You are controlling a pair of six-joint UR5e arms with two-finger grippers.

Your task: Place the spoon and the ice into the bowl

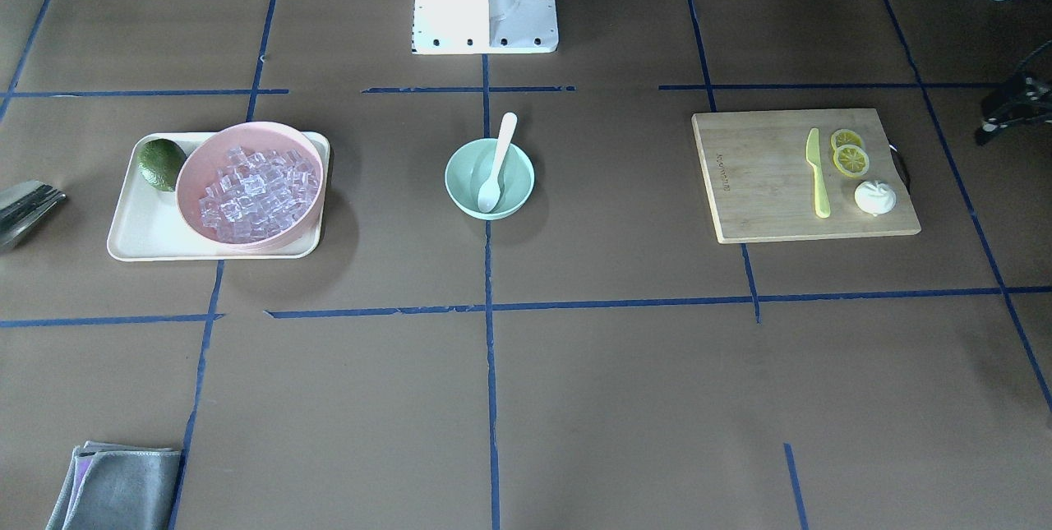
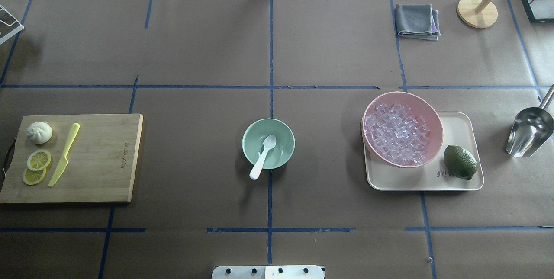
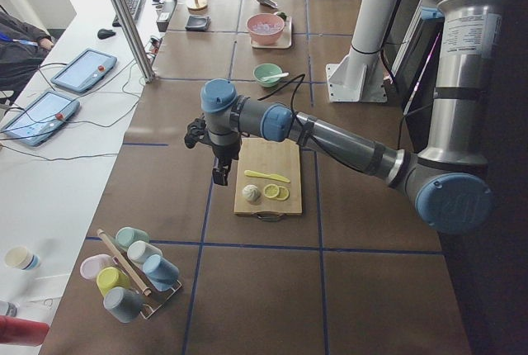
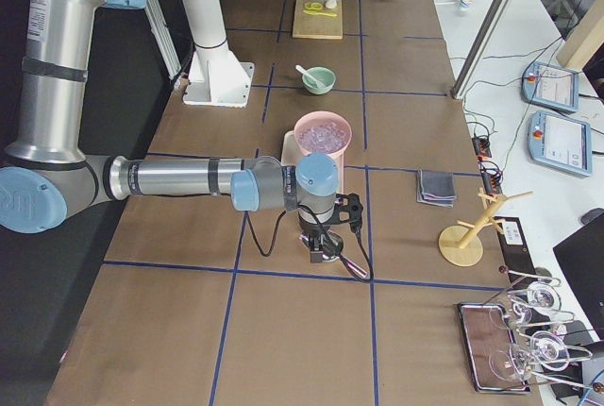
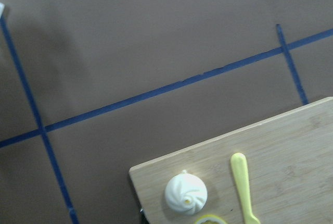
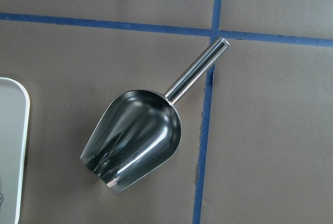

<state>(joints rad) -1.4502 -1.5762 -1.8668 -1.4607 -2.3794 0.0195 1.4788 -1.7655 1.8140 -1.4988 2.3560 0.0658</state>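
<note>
Spoon point(image 2: 263, 156) in bowl point(image 2: 249, 138), handle overhanging rim; ice point(image 2: 396, 134) heaped in pink bowl point(image 2: 436, 129); left gripper point(image 3: 220, 175), right gripper point(image 4: 321, 253): grip state cannot be told; risk: arriving cube strikes handle, flipping spoon out.

A wooden cutting board point(image 5: 291, 151) corner lies on the brown counter point(image 5: 156, 36), which is crossed by blue tape lines point(image 5: 156, 92). On the board, a white bun point(image 5: 186, 193) sits beside a yellow knife point(image 5: 242, 182).
</note>
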